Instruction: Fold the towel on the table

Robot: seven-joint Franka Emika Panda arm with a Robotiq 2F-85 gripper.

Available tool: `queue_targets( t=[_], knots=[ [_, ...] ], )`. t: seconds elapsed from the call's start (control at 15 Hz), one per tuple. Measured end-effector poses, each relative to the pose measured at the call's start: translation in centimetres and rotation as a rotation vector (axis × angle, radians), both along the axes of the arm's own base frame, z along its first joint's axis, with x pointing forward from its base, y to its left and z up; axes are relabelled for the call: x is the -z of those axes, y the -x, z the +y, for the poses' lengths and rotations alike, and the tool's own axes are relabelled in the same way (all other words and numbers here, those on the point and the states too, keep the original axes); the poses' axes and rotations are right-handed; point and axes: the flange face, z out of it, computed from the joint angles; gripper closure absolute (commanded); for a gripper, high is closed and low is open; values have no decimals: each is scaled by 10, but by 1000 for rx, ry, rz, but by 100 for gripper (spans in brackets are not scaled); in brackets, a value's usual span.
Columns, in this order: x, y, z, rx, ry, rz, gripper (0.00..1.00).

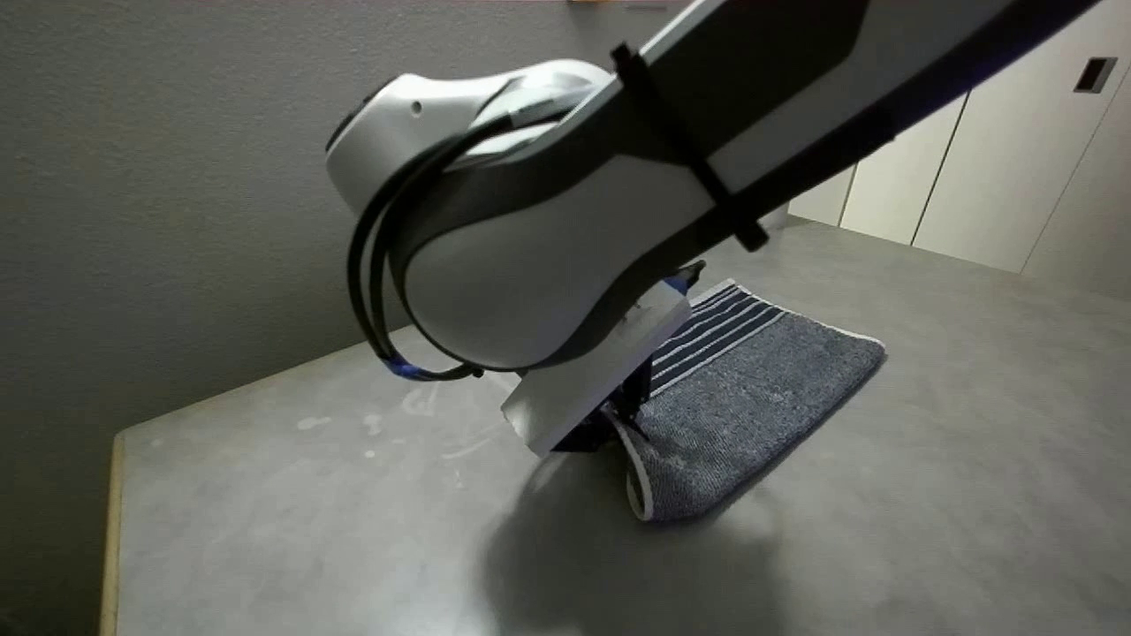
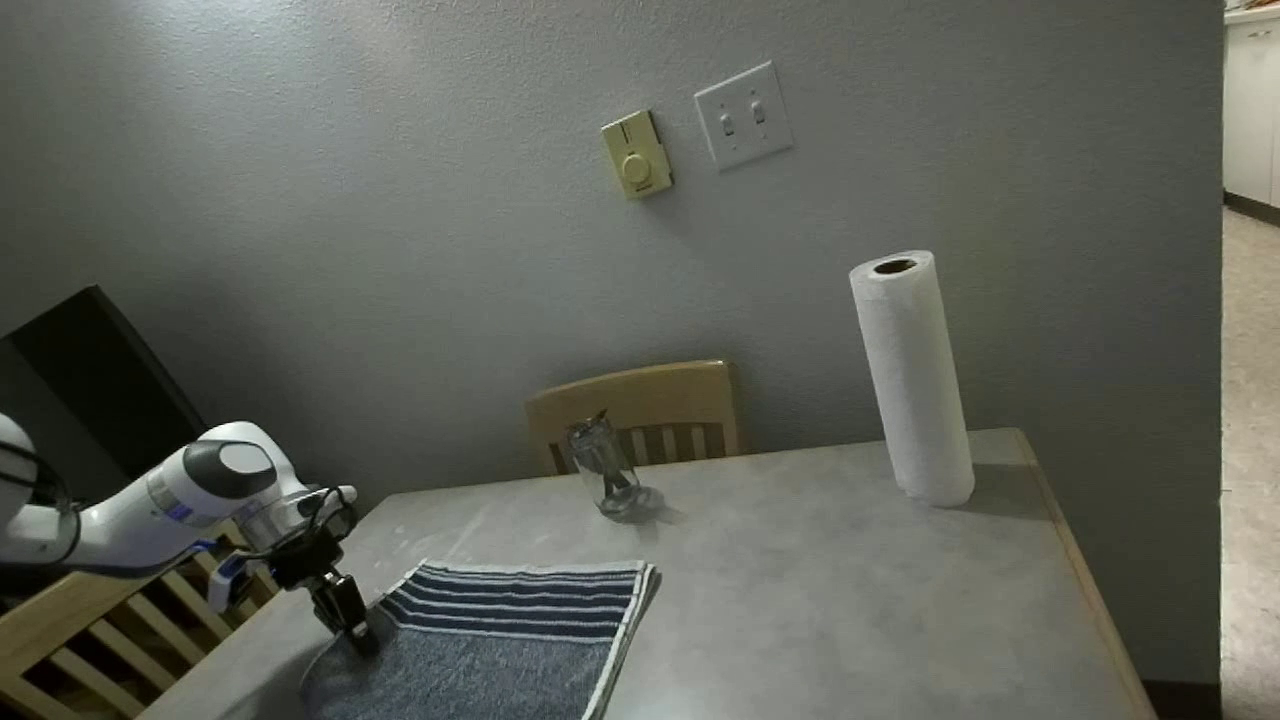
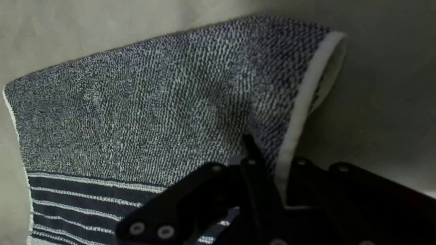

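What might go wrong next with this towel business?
The towel might slip, since the hand seems to pinch it only near its white edge. That edge curls under itself, so the fold may come out crooked. A wide swing could knock the clear glass standing on the table beyond the striped end.

Hand (image 2: 360, 638) at edge of towel (image 2: 480, 668)

Gripper (image 2: 360, 640) at the edge of a towel (image 2: 480, 670) on a table (image 2: 800, 580), in an exterior view most of the towel right of the gripper, glass (image 2: 622, 503) behind both, chair (image 2: 640, 395) behind the glass, paper roll (image 2: 915, 390) well to the gripper's right, another chair (image 2: 60, 615) to its left
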Motion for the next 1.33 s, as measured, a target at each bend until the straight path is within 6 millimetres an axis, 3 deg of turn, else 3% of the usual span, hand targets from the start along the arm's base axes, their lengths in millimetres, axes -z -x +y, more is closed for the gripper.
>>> queue_targets(
  t=[0.53,1.07,1.33],
  knots=[
    [-2,-3,8,-78,-49,-2,98],
    [-6,-4,4,-162,-71,39,98],
    [-20,-1,3,-208,-84,57,98]
  ],
)
